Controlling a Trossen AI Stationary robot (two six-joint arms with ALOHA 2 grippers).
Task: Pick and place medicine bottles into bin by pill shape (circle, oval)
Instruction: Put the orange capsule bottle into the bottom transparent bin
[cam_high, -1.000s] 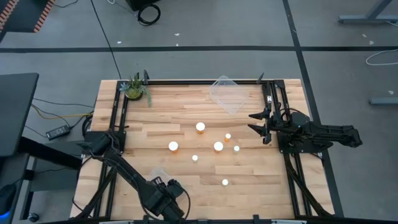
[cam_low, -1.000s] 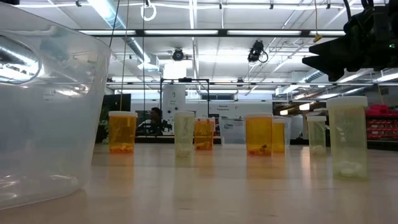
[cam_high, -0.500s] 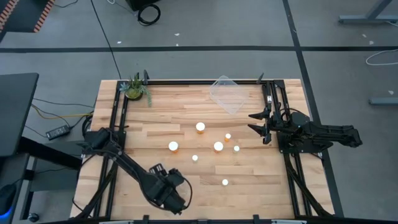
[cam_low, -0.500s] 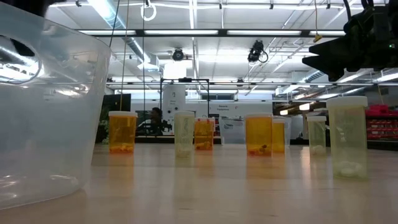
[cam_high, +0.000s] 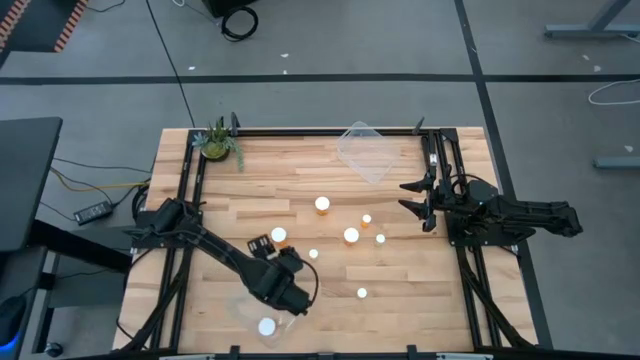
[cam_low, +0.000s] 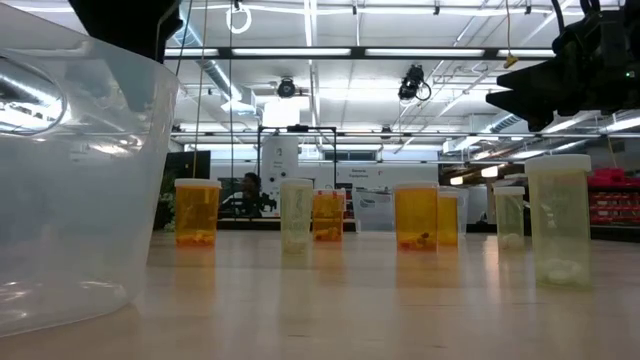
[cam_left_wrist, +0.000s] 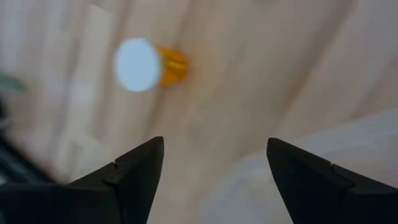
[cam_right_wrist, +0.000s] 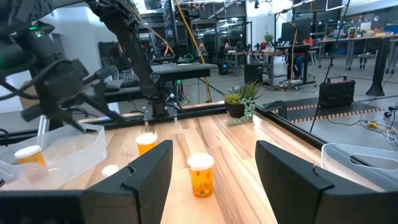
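On the wood table (cam_high: 420, 290) the left claw (cam_high: 264, 244) has swung up from the near edge toward the middle and now hangs spread and empty beside a wide bottle (cam_high: 279, 236). It leaves one bottle (cam_high: 266, 326) behind in the near clear bin (cam_high: 243, 312), so that drop looks done and the next pick is lining up. Seven more bottles stand loose mid-table. The right claw (cam_high: 418, 203) waits spread at the right, below the far bin (cam_high: 366, 152).

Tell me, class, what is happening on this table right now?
A two-armed robot is sorting pill bottles. The left pincer is open and empty above the table, near an orange bottle. One bottle already lies in the clear bin at the front edge. The right pincer waits open at the right side. A second clear bin is empty.
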